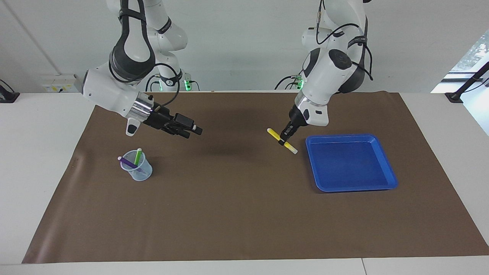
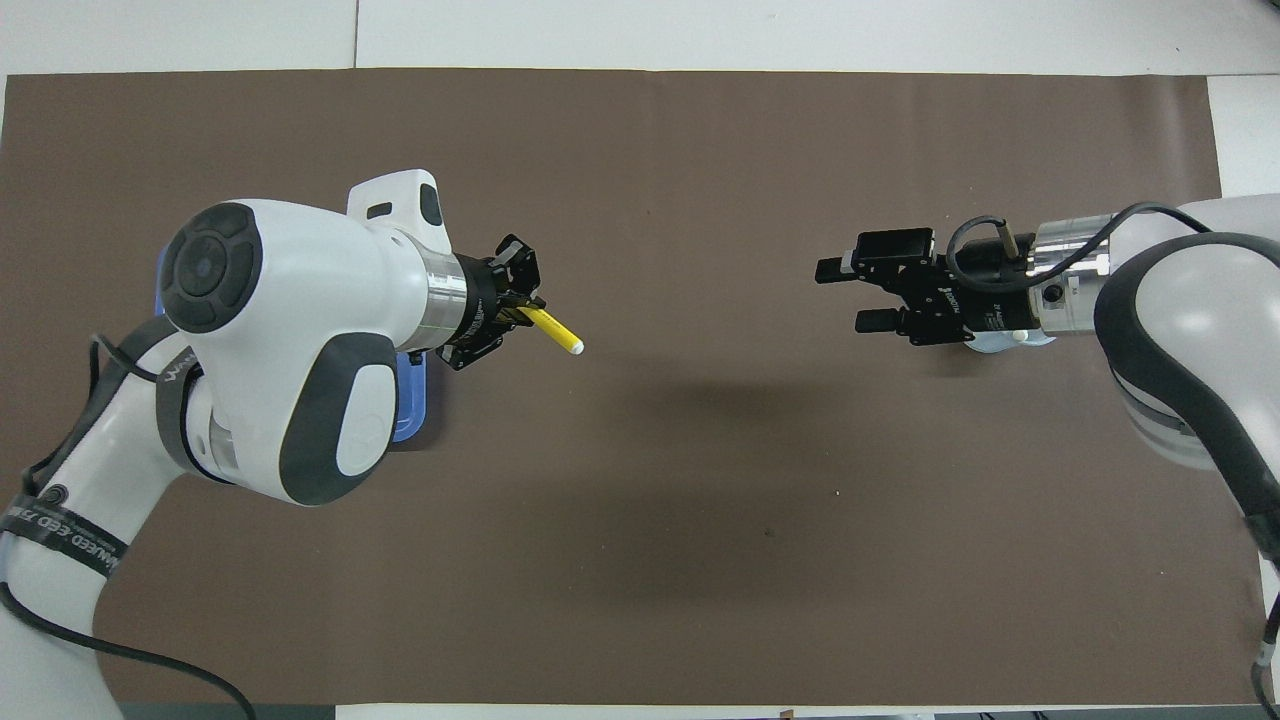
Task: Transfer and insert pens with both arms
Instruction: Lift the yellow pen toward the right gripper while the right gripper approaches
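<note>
My left gripper (image 1: 284, 140) (image 2: 522, 310) is shut on the yellow pen (image 1: 274, 133) (image 2: 558, 333) and holds it in the air over the brown mat beside the blue tray (image 1: 351, 162); the pen lies slanted with its pale cap end (image 1: 293, 150) toward the tray. My right gripper (image 1: 193, 131) (image 2: 843, 295) hangs open and empty over the mat, pointing toward the middle. A clear cup (image 1: 139, 168) under it holds the green pen (image 1: 138, 156) and the purple pen (image 1: 128, 163), both leaning. In the overhead view my right hand hides most of the cup.
The brown mat (image 1: 237, 214) covers most of the white table. The blue tray (image 2: 412, 410) shows only as a sliver under my left arm in the overhead view. Sockets and cables sit at the table edge nearest the robots.
</note>
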Controlling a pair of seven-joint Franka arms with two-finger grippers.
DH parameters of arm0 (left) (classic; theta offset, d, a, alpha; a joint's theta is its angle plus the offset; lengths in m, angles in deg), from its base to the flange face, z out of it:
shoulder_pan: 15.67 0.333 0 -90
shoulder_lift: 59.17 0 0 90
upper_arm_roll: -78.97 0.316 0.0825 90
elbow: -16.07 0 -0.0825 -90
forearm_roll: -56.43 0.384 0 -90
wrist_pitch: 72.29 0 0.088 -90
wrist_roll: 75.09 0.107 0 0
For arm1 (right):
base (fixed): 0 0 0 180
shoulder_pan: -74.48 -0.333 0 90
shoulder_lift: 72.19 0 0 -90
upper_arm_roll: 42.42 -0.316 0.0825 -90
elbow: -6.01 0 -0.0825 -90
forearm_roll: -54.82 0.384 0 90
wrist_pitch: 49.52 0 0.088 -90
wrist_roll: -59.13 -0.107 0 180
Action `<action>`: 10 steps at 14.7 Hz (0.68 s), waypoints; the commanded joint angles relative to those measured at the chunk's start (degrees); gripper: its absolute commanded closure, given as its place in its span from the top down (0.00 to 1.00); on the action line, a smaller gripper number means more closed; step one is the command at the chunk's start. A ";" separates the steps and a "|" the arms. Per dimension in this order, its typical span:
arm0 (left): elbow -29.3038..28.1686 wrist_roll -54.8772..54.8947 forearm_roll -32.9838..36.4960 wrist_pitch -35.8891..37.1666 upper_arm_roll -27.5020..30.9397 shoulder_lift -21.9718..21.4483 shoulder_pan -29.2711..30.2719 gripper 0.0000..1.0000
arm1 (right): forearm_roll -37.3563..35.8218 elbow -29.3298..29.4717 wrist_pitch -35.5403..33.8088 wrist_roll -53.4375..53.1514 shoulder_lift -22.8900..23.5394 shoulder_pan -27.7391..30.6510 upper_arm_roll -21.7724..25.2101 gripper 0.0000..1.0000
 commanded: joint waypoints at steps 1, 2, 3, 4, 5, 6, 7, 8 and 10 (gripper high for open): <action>0.82 -8.29 -3.10 -7.38 0.84 1.58 -4.69 0.00 | 8.42 -6.22 6.54 -0.17 -3.69 -3.48 -0.03 1.00; 0.82 -12.06 -3.81 -10.11 0.84 2.01 -5.75 0.00 | 10.73 -6.84 6.91 -0.44 -4.22 -4.53 0.05 1.00; 0.82 -16.10 -3.90 -12.92 0.84 2.45 -7.07 0.00 | 11.01 -6.94 6.56 -1.14 -4.31 -4.54 0.05 1.00; 0.73 -18.06 -3.90 -14.16 0.84 2.55 -8.39 0.00 | 11.10 -6.94 6.21 -1.40 -4.31 -4.54 0.05 1.00; 0.82 -19.30 -3.90 -14.70 0.84 2.81 -8.75 0.00 | 11.01 -6.94 6.03 -1.41 -4.31 -4.54 0.05 1.00; 0.91 -20.27 -3.90 -14.79 0.76 2.90 -9.19 0.00 | 11.01 -6.94 6.03 -1.32 -4.31 -4.63 0.05 0.99; 0.73 -21.06 -3.90 -15.23 0.84 2.81 -10.06 0.00 | 11.01 -6.94 6.03 -1.32 -4.31 -4.72 -0.03 0.93; 0.73 -21.76 -3.90 -15.84 0.84 3.07 -10.33 0.00 | 11.01 -6.94 6.03 -1.49 -4.31 -4.72 -0.03 0.84; 0.82 -24.92 -3.90 -18.56 0.84 3.60 -11.56 0.00 | 11.01 -6.94 5.94 -1.58 -4.40 -5.68 -0.03 0.74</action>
